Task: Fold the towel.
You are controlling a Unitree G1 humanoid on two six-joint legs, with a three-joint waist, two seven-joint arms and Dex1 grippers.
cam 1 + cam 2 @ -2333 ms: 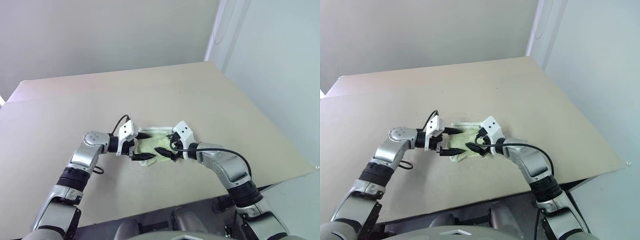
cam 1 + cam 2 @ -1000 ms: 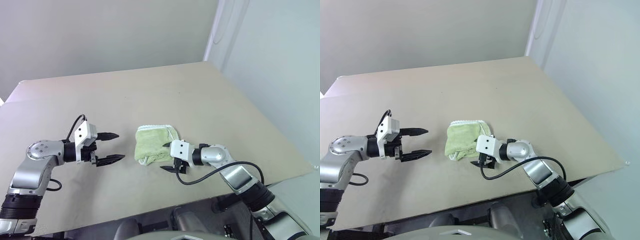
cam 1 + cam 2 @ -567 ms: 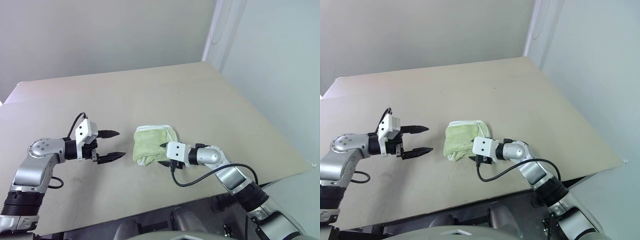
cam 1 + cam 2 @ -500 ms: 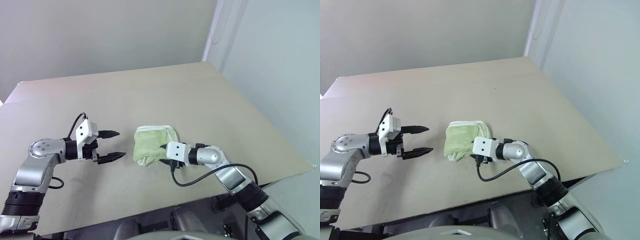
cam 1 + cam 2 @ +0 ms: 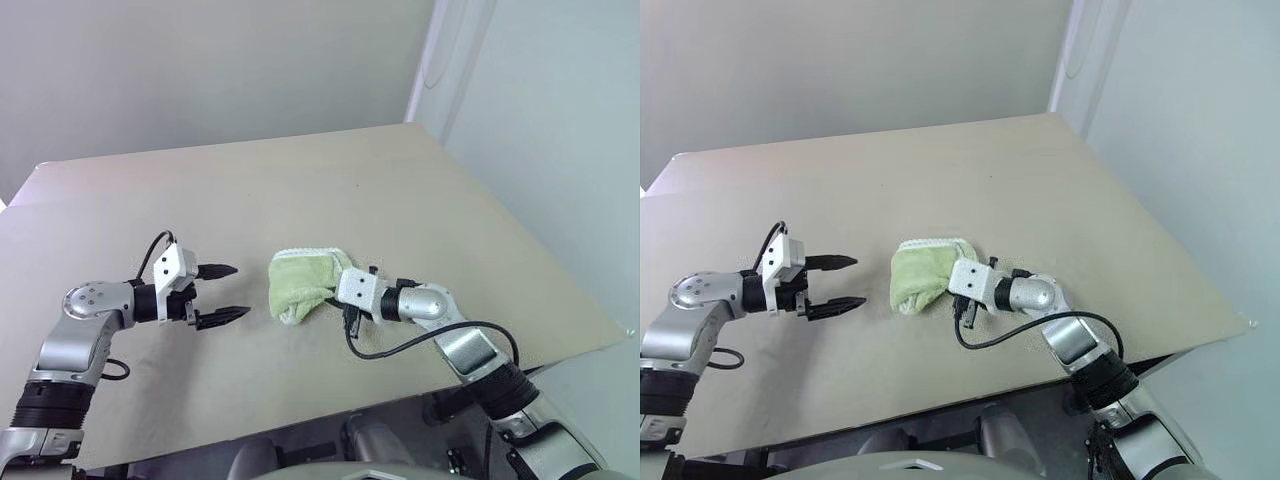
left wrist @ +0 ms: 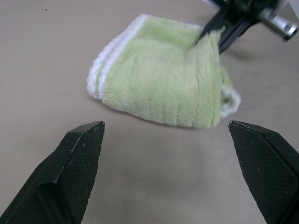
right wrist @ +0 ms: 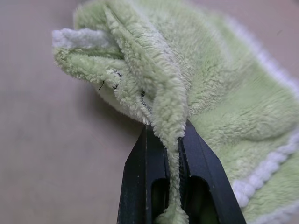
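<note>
Up high, the two head cameras look forward and down across the worktop (image 5: 400, 180), side by side, so both take in the same wide spread with only a slight sideways offset between them. Drop to the left wrist camera: it sits low, looking along the left gripper (image 6: 170, 154) straight at the towel (image 6: 161, 86), with the right gripper (image 6: 224, 30) showing beyond it. The right wrist camera is far closer, right up against the same towel, peering along its own black fingers (image 7: 201, 172). All four views share that towel.
</note>
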